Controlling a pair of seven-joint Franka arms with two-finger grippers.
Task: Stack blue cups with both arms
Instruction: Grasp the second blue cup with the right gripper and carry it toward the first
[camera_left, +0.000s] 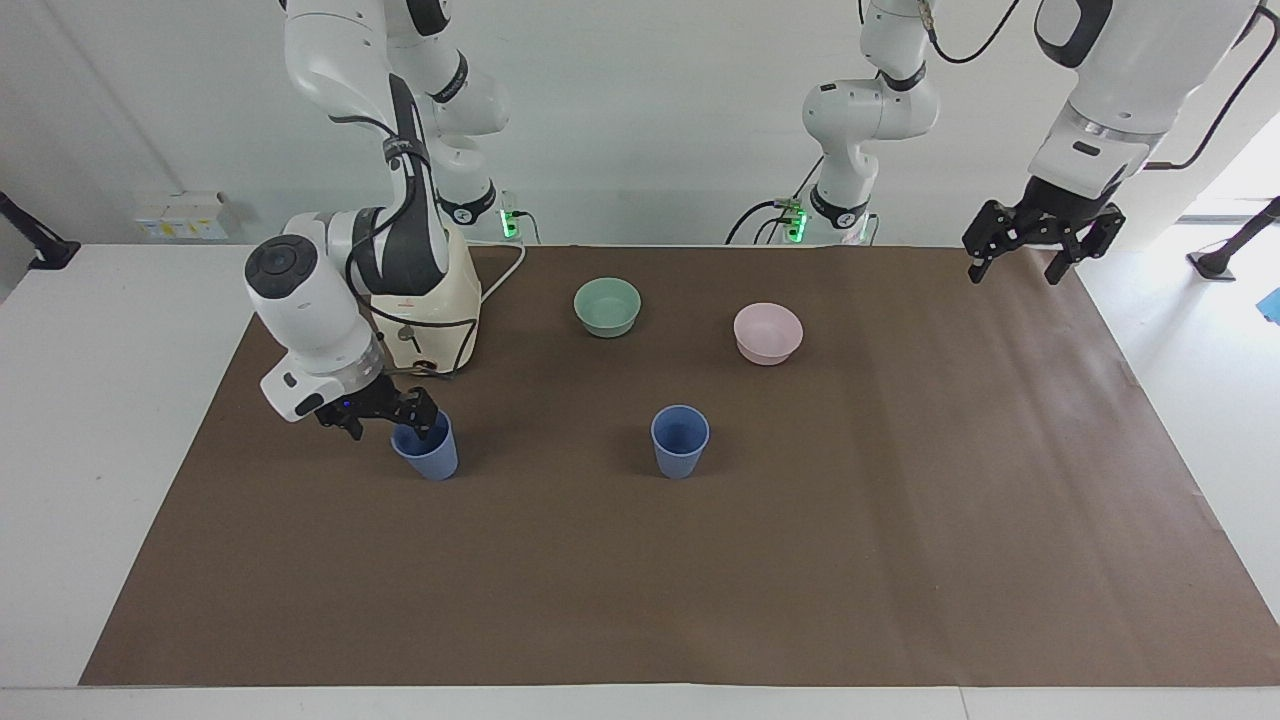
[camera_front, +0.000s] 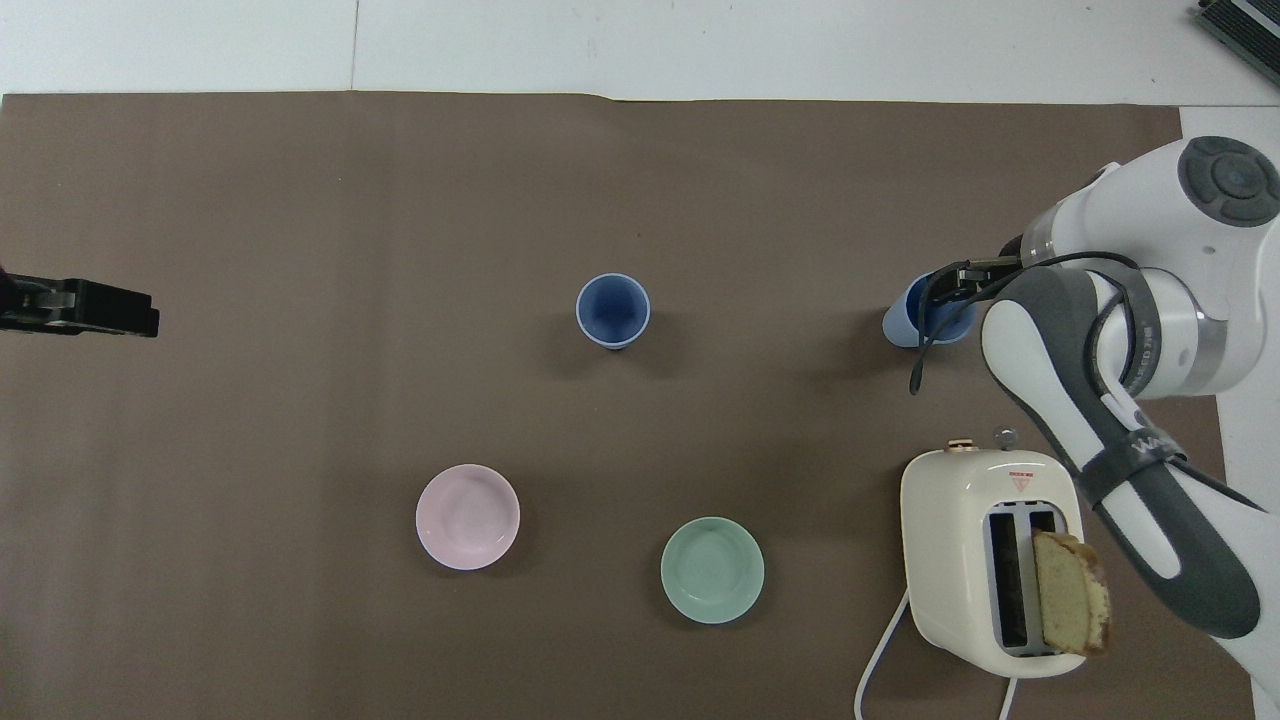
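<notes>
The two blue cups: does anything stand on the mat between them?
No. Between the cup at the right hand and the other cup the brown mat is bare, in both views.

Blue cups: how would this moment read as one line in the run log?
right gripper: at rim of blue cup by toaster | left gripper: raised, moving away | second blue cup: untouched | stack: not started

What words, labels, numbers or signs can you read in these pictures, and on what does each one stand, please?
"WA": the start of pale lettering on the right arm's grey strap; the rest cannot be read.
Red triangle sign with a line of print, on top of the toaster: too small to read.
Labels on the white wall box: too small to read.
No other text is legible.
</notes>
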